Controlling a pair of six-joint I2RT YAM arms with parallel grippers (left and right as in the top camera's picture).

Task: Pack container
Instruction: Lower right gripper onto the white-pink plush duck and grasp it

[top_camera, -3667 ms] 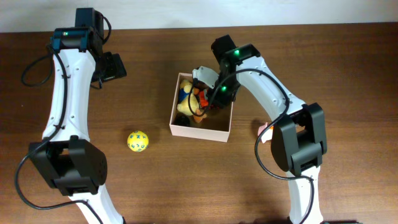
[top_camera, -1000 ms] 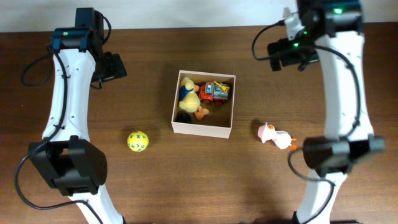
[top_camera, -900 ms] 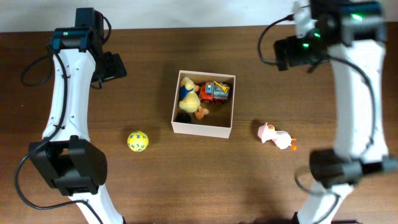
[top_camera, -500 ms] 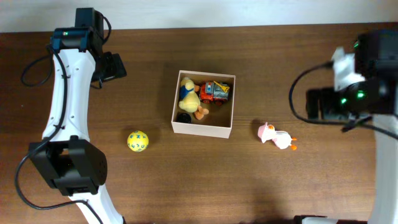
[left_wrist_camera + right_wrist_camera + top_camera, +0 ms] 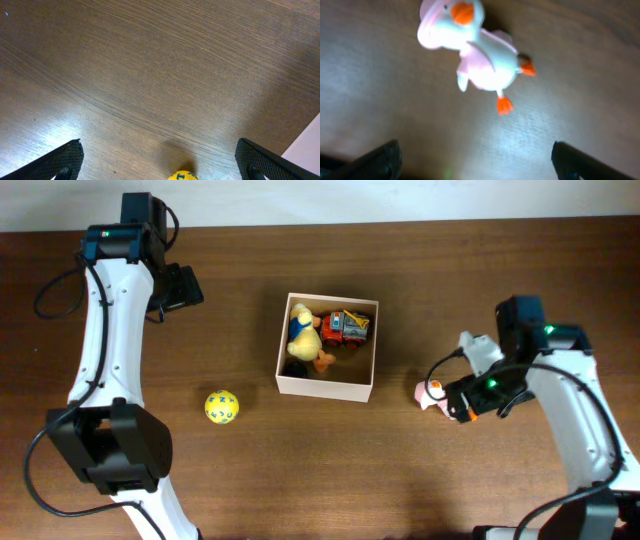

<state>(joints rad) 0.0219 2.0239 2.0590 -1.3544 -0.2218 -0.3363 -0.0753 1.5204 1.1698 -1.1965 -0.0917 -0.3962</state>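
White container (image 5: pixel 325 390), right gripper (image 5: pixel 462 402) just to its right, spread wide over a pink duck (image 5: pixel 481 59), left gripper (image 5: pixel 159 156) well to its left, also spread wide.

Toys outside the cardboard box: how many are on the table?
2. A yellow ball lies left of the box; a pink and white duck lies right of it.

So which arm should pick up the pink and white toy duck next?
Right. The right gripper hangs open just over the pink and white toy duck, which lies beside the white cardboard box. The left gripper is far off, on the other side of the box.
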